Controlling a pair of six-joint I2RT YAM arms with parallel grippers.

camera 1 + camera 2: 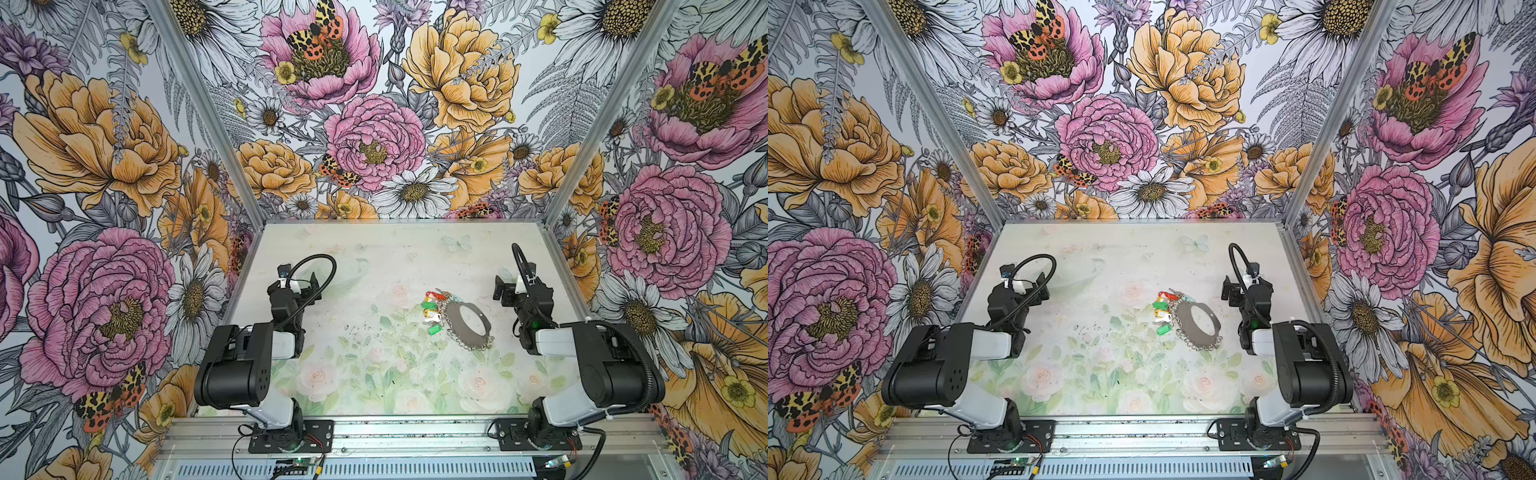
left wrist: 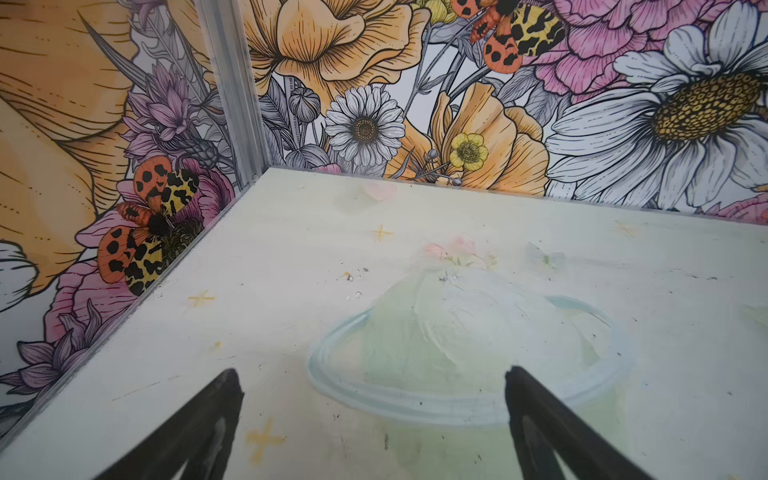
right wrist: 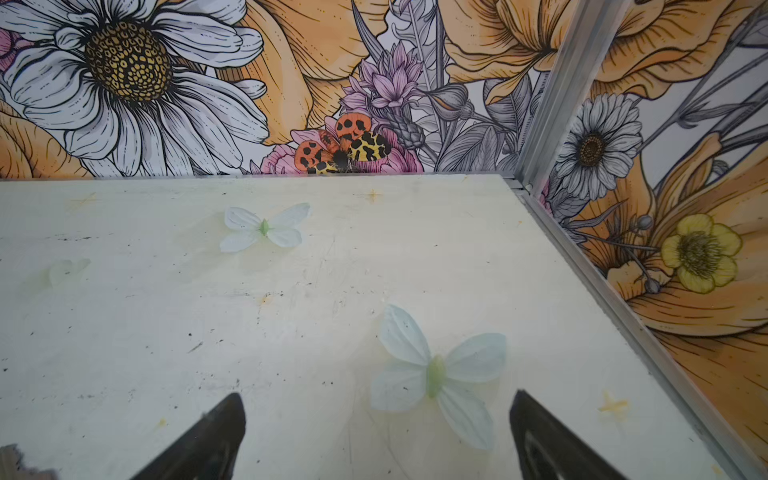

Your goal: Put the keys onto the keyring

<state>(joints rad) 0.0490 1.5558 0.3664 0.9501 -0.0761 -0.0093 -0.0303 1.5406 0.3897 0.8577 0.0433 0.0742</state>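
my left gripper point(image 2: 372, 374) and right gripper point(image 3: 378, 397) were both apart, empty, well clear | small silver metal keys point(image 1: 432, 309) with red/yellow/orange/green plastic tags lay bunched, touching the flat grey metal hoop keyring point(image 1: 467, 322), right of centre on the desk point(image 1: 374, 257) | threaded? couldn't tell | my call: pin the hoop, lift one key by its tag

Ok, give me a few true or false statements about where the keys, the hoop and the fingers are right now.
1. The large flat grey metal hoop lies on the table. True.
2. The left fingers grip a key. False: they stand open and empty, off to the side.
3. The small silver keys with coloured plastic tags lie bunched beside the hoop's edge. True.
4. The right fingers are shut. False: they stand open, with nothing between them.
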